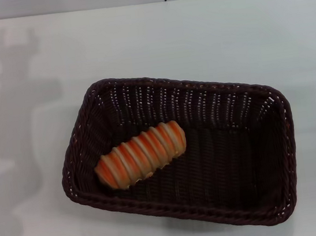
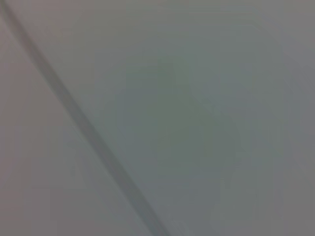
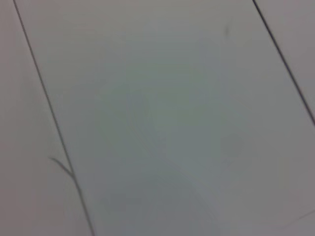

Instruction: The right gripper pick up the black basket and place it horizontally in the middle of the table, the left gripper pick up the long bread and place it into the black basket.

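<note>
Wicker black basket (image 1: pixel 239 200) (one) holds one long bread (image 1: pixel 141 154).

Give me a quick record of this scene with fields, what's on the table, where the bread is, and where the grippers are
surface: white table
basket: black basket, sitting on the table, long side roughly crosswise, slightly skewed
bread: long bread, lying inside the basket on its floor, toward the robot's left end, tilted diagonally
left gripper: not in view
right gripper: not in view
wrist views: show only plain pale surfaces with dark seam lines
task state: bread in basket, looks complete
</note>
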### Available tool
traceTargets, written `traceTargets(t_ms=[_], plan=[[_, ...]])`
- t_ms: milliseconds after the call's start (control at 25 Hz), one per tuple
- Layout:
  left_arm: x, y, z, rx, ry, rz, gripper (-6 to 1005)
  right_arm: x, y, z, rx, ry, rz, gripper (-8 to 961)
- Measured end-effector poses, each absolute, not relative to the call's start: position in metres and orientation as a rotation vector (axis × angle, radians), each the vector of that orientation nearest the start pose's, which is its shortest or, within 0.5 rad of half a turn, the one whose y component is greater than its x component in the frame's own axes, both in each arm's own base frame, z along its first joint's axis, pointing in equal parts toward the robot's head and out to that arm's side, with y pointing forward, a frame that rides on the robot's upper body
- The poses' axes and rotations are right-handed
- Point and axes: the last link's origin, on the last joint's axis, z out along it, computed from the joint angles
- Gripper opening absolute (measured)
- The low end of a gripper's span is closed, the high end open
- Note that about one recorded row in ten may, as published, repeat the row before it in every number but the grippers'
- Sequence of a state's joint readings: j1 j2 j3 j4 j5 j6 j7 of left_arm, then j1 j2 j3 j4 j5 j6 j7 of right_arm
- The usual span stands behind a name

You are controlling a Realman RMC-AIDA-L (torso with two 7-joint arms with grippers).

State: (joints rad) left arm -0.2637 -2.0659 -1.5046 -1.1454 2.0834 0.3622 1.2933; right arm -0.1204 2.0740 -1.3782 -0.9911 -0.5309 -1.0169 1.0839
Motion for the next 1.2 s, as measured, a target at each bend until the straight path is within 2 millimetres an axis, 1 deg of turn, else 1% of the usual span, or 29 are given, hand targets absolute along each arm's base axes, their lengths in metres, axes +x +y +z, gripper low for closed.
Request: traceTargets(t_ms=[40, 120, 160, 200, 240, 280, 320, 360, 400, 480, 520, 560, 600, 720, 760, 800, 960, 1200], plan=[[-0.251, 0.401, 0.081, -1.353, -0.156, -0.104, 861, 0.318, 0.267, 0.082, -1.596, 0.748, 1.108, 794], [-0.260, 0.393, 0.081, -1.242, -0.113, -0.140, 861, 0.324, 0.264, 0.085, -1.578, 0.725, 1.085, 794], [-0.271, 0.379, 0.085, -1.151, -0.088, -0.270, 861, 0.332, 0.258, 0.090, -1.545, 0.695, 1.075, 793], [-0.271, 0.379, 0.085, -1.151, -0.088, -0.270, 861, 0.332, 0.258, 0.090, -1.545, 0.695, 1.075, 793], [-0.278, 0.373, 0.086, -1.141, -0.111, -0.371, 861, 0.337, 0.254, 0.093, -1.520, 0.675, 1.074, 793], [-0.285, 0.369, 0.087, -1.141, -0.134, -0.433, 861, 0.350, 0.243, 0.102, -1.438, 0.635, 1.077, 793], [-0.298, 0.365, 0.086, -1.155, -0.190, -0.508, 862, 0.350, 0.243, 0.102, -1.438, 0.635, 1.077, 793], [-0.310, 0.363, 0.085, -1.158, -0.258, -0.564, 862, 0.367, 0.226, 0.109, -1.311, 0.586, 1.067, 793], [-0.321, 0.361, 0.084, -1.154, -0.321, -0.599, 862, 0.367, 0.226, 0.109, -1.311, 0.586, 1.067, 792], [-0.339, 0.357, 0.083, -1.126, -0.426, -0.626, 862, 0.384, 0.208, 0.115, -1.174, 0.532, 1.032, 792], [-0.344, 0.355, 0.081, -1.122, -0.452, -0.623, 862, 0.390, 0.197, 0.119, -1.095, 0.483, 0.996, 793], [-0.354, 0.351, 0.077, -1.126, -0.485, -0.597, 862, 0.400, 0.180, 0.121, -0.982, 0.419, 0.914, 793], [-0.354, 0.351, 0.077, -1.126, -0.485, -0.597, 862, 0.400, 0.180, 0.121, -0.982, 0.419, 0.914, 794], [-0.360, 0.346, 0.075, -1.130, -0.491, -0.565, 863, 0.407, 0.165, 0.121, -0.893, 0.366, 0.801, 795], [-0.363, 0.342, 0.074, -1.125, -0.497, -0.546, 863, 0.412, 0.159, 0.122, -0.860, 0.377, 0.771, 796], [-0.363, 0.342, 0.074, -1.125, -0.497, -0.546, 863, 0.412, 0.159, 0.122, -0.860, 0.377, 0.771, 796], [-0.367, 0.340, 0.072, -1.135, -0.503, -0.513, 863, 0.427, 0.146, 0.126, -0.780, 0.438, 0.737, 797], [-0.370, 0.340, 0.069, -1.145, -0.507, -0.487, 864, 0.433, 0.147, 0.128, -0.788, 0.470, 0.725, 798]])
